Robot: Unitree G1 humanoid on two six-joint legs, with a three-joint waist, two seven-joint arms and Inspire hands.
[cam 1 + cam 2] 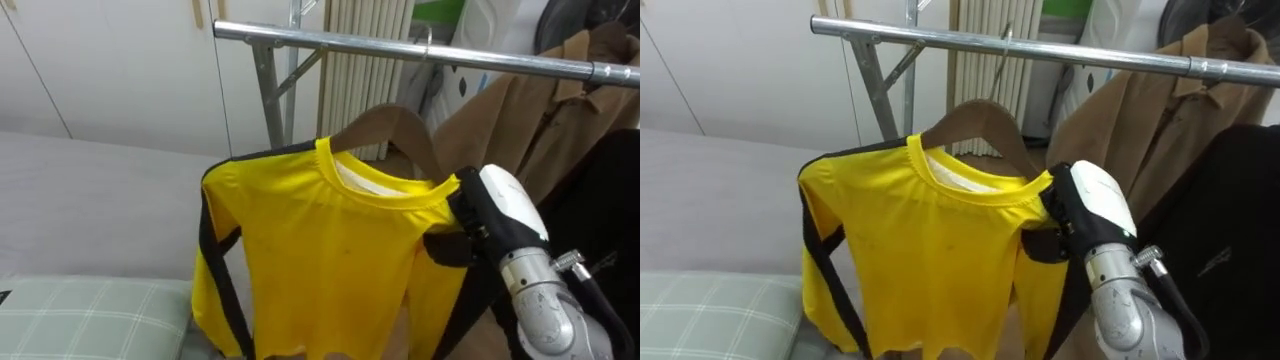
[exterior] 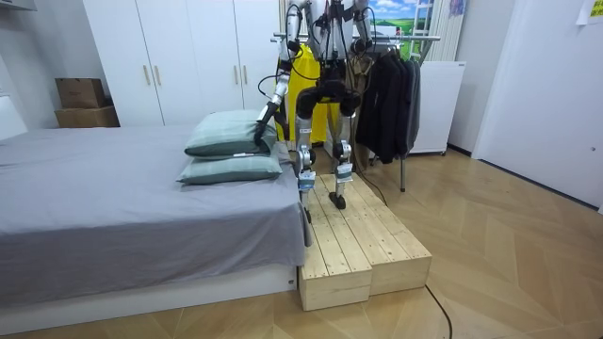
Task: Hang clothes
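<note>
A yellow long-sleeved shirt (image 1: 320, 250) with black side stripes hangs on a wooden hanger (image 1: 385, 125). The hanger's metal hook (image 1: 426, 42) reaches up to the steel rail (image 1: 400, 50) of the clothes rack. My right hand (image 1: 487, 212) is at the shirt's right shoulder, its dark fingers curled round the end of the hanger under the cloth. In the room view I stand on a wooden platform (image 2: 363, 247) facing the rack, and my left hand (image 2: 260, 135) hangs low beside the pillows.
A brown coat (image 1: 535, 115) and a black garment (image 1: 612, 215) hang on the rail just right of the shirt. The grey bed (image 1: 90, 195) with green checked pillows (image 1: 85, 315) lies to my left. White wardrobes stand behind.
</note>
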